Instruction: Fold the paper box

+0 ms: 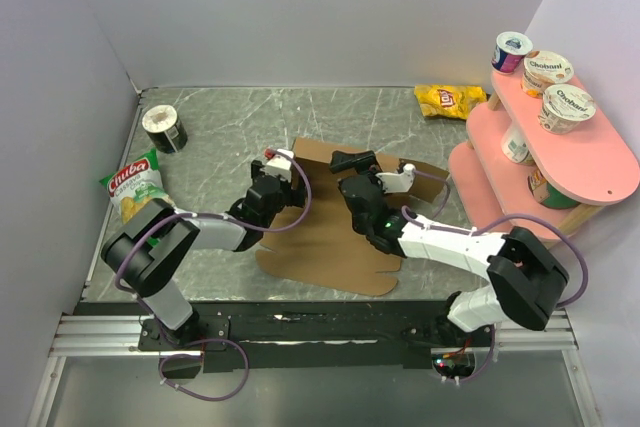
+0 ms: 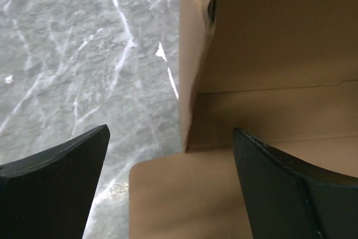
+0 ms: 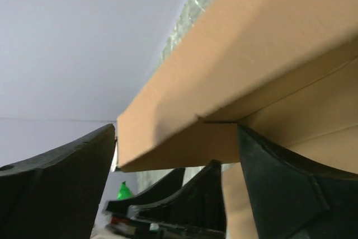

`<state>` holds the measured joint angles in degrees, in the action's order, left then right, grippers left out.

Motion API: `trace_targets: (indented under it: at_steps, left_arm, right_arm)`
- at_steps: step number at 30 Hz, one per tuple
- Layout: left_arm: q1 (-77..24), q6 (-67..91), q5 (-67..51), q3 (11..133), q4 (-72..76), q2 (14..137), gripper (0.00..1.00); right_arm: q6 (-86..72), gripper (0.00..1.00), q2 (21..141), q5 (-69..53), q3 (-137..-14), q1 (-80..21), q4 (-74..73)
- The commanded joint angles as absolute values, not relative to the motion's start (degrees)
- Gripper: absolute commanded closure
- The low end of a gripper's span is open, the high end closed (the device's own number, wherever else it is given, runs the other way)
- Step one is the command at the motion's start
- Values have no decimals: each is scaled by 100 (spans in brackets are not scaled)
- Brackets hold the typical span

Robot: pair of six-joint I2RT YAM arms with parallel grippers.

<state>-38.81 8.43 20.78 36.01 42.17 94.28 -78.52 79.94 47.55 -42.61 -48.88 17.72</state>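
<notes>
Top external: one paper box (image 1: 330,247), with left end effector (image 2: 170,138) and right end effector (image 3: 176,135) both spread apart.

Bare worktop (image 1: 240,122) runs along the far edge between the dark can (image 1: 163,129) in the far-left corner and the yellow Lay's bag (image 1: 450,100). The Chiuba chip bag (image 1: 135,187) crowds the left edge, the pink shelf (image 1: 600,162) the right; the paper box (image 1: 330,247) fills the middle.

The paper box (image 1: 330,237), plain brown cardboard, lies mostly flat mid-table, its far flaps folded upright.
</notes>
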Motion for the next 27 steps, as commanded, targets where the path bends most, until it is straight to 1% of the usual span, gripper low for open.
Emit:
trace_targets:
  at_steps: [1, 5, 7, 13, 14, 16, 17, 18, 19, 20, 22, 24, 25, 26, 27]
  left_arm:
    - [-3806, 1106, 1644, 3796, 4465, 9597, 3]
    - [-3639, 1450, 1644, 3981, 4438, 9677, 3]
    - [-3560, 1581, 1460, 4043, 4482, 9712, 3]
    - [-3305, 1582, 766, 4245, 4702, 9817, 6]
    - [-3270, 1565, 712, 4323, 4728, 9852, 10]
    - [-3243, 1512, 668, 4403, 4729, 9966, 14]
    - [-3234, 1503, 703, 4464, 4737, 10002, 19]
    - [-3226, 1486, 755, 4491, 4746, 10063, 20]
    - [-3217, 1485, 782, 4500, 4755, 10081, 21]
    - [-3208, 1485, 782, 4509, 4807, 10098, 24]
    - [-3208, 1477, 765, 4491, 4886, 10142, 27]
    - [-3208, 1477, 782, 4474, 4983, 10204, 34]
    - [-3199, 1477, 834, 4474, 5001, 10213, 38]
    - [-3199, 1503, 861, 4482, 4992, 10222, 48]
    - [-3208, 1512, 914, 4482, 4992, 10213, 52]
  right_arm:
    - [-7682, 0, 7638, 4746, -4228, -4913, 1732]
    - [-7515, 0, 7331, 4615, -4131, -4966, 1687]
    - [-7340, 0, 7208, 4483, -4087, -5001, 1687]
    - [-6585, 1, 6540, 3280, -3832, -5142, 1539]
    - [-6470, 1, 6313, 3130, -3728, -5159, 1495]
    - [-6154, 1, 6040, 2796, -3535, -5159, 1328]
    - [-6022, 1, 5751, 2708, -3481, -5150, 1266]
    - [-5881, 1, 5600, 2629, -3446, -5159, 1187]
    - [-5654, 1, 5433, 2645, -3463, -5142, 778]
    - [-5512, 1, 5110, 2663, -3489, -5142, 599]
    - [-5126, 1, 4835, 2646, -3620, -5063, 30]
    - [-4940, 0, 4571, 2375, -3787, -4809, -446]
    - [-4826, 0, 4536, 1860, -4049, -4608, -674]
    - [-4764, 0, 4553, 1637, -4226, -4170, -1173]
    - [-4668, 0, 4614, 1391, -4410, -4001, -1395]
